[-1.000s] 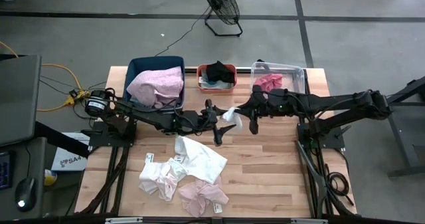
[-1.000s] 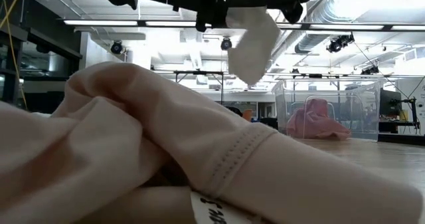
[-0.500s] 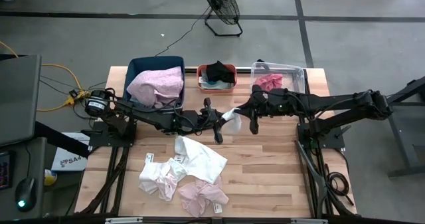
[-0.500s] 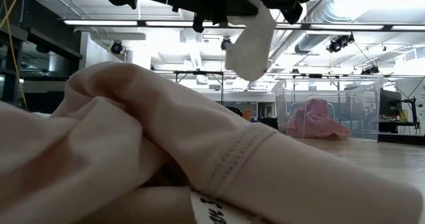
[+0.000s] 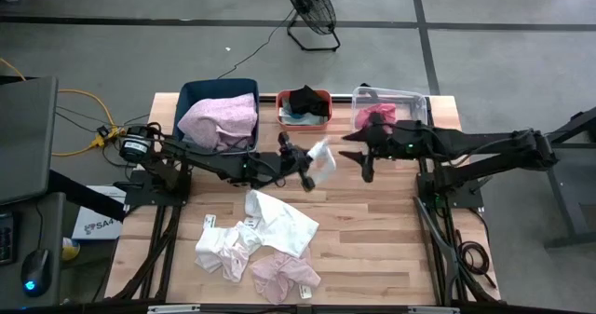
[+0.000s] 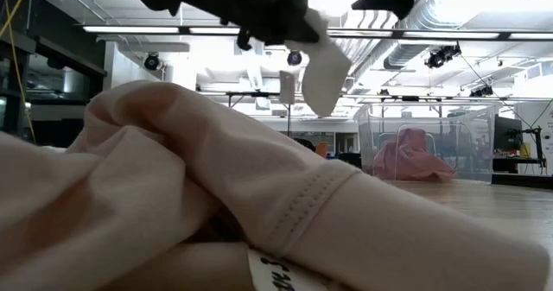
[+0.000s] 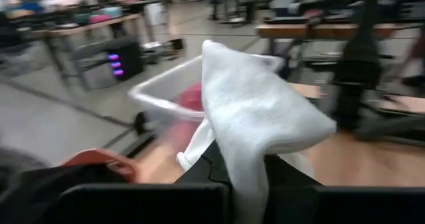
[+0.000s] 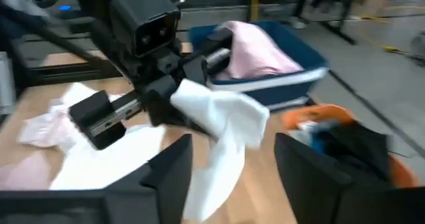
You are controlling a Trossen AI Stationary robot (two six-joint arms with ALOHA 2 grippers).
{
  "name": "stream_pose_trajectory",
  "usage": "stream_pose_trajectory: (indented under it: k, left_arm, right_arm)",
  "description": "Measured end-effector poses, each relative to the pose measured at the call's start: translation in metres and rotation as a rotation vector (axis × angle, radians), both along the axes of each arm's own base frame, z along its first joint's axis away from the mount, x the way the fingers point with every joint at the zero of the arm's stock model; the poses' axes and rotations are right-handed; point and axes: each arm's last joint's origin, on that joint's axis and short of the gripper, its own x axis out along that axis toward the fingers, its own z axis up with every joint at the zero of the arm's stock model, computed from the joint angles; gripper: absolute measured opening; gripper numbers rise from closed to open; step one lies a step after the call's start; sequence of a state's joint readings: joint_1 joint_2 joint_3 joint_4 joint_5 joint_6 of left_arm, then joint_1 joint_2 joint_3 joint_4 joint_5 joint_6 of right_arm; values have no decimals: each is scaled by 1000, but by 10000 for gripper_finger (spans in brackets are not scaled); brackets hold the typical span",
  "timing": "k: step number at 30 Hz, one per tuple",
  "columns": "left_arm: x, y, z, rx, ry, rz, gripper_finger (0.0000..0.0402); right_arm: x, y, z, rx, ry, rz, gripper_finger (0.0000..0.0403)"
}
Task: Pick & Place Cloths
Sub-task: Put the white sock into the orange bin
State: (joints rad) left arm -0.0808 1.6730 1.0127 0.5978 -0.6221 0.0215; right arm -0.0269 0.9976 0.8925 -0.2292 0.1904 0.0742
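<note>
A small white cloth [image 5: 322,159] hangs above the middle of the table, with my left gripper [image 5: 307,167] shut on it. In the left wrist view the cloth [image 7: 259,111] bunches up in front of the fingers. My right gripper [image 5: 358,156] stands open a little to the right of the cloth, touching nothing; its wrist view shows the cloth [image 8: 222,121] ahead of its spread fingers. More cloths lie loose near the table's front: a white one [image 5: 279,221], a pale pink one [image 5: 284,277] and a white-pink one [image 5: 223,249]. My left gripper pinches one end of the white cloth [image 7: 244,174] between its two fingers, coming level from the table's left. The rest of the cloth bunches past the fingertips and droops below them [image 6: 324,71], slack and clear of the table.
Along the far edge stand a blue bin [image 5: 191,104] with a pink cloth, an orange bin [image 5: 281,98] with black and light pieces, and a clear bin [image 5: 419,104] with a red-pink cloth. The table's right half shows bare wood [image 5: 391,230]. A cloth fills the low view's foreground [image 6: 173,196].
My left gripper has shut on the white cloth that my right gripper held. My right gripper has then opened, let go and drawn back toward the table's right edge. The cloth now hangs from the left gripper, shifted slightly left.
</note>
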Motion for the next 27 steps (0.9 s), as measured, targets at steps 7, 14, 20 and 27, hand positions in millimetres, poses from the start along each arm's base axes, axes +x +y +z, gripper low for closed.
stream_pose_trajectory:
  k: [7, 14, 20, 27]
  left_arm:
    - [-2, 46, 0, -9, -7, 184, 1]
    - [-10, 95, 0, -10, -10, 313, 1]
    - [-18, 124, 0, 1, -1, 386, 0]
    - [-26, 153, -3, -3, -5, 437, 0]
  right_arm:
    - [-27, -1, 6, -2, 29, -51, 243]
    - [-33, -1, 5, 13, 54, -58, 237]
    - [-33, -1, 4, 12, 70, -58, 236]
    - [-34, 0, 3, 22, 82, -58, 236]
